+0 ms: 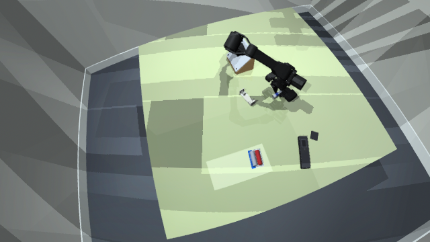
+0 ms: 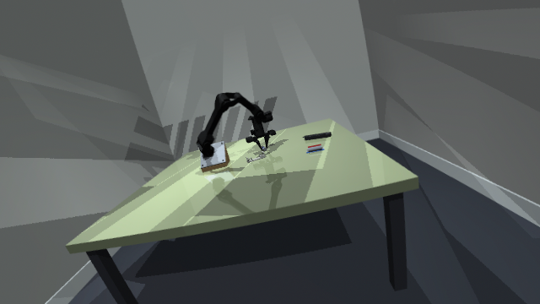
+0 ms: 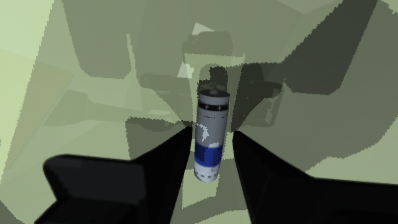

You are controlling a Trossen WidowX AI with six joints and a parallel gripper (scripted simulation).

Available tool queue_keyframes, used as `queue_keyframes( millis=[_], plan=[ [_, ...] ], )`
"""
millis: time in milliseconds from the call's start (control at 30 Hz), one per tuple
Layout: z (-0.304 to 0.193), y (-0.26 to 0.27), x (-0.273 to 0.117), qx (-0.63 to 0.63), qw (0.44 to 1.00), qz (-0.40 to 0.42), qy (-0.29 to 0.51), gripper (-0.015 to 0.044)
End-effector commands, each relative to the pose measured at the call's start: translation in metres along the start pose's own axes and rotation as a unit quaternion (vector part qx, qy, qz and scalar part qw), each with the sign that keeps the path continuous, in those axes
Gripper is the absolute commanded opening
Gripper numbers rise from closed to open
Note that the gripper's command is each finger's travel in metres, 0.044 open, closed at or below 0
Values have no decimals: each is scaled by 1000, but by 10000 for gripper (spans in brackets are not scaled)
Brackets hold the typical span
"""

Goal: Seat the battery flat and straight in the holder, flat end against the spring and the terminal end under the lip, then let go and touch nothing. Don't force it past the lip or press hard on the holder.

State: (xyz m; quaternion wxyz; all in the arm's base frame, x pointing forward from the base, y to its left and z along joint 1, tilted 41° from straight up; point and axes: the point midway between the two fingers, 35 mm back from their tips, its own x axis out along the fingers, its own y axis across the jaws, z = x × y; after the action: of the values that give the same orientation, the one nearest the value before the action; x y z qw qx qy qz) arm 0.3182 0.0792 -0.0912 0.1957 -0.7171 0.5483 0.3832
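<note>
Gripper [image 3: 211, 137] astride battery [image 3: 210, 135] — not yet clamped, holder [image 1: 247, 97] nearby.

Overhead, side, close wrist views; shared table [image 2: 337, 177].

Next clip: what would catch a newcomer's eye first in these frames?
First the gripper, low over the table with its fingers astride the blue, grey and white battery, closing in but not visibly gripping it. Just left of it in the top view sits the small pale holder, with nothing in it. Nearer the table's front, a red and blue pack and a black remote stand out.
</note>
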Motion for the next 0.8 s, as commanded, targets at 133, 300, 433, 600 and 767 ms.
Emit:
queue_keyframes(
  millis=[133, 300, 433, 600, 767],
  plan=[
    [0, 2, 2, -4, 1000, 2, 2, 82],
    [0, 2, 2, -4, 1000, 2, 2, 65],
    [0, 1, -23, -4, 1000, 2, 1, 65],
    [1, 2, -48, -4, 1000, 2, 1, 65],
    [-9, 4, -51, 41, 999, 2, 1, 65]
  ],
)
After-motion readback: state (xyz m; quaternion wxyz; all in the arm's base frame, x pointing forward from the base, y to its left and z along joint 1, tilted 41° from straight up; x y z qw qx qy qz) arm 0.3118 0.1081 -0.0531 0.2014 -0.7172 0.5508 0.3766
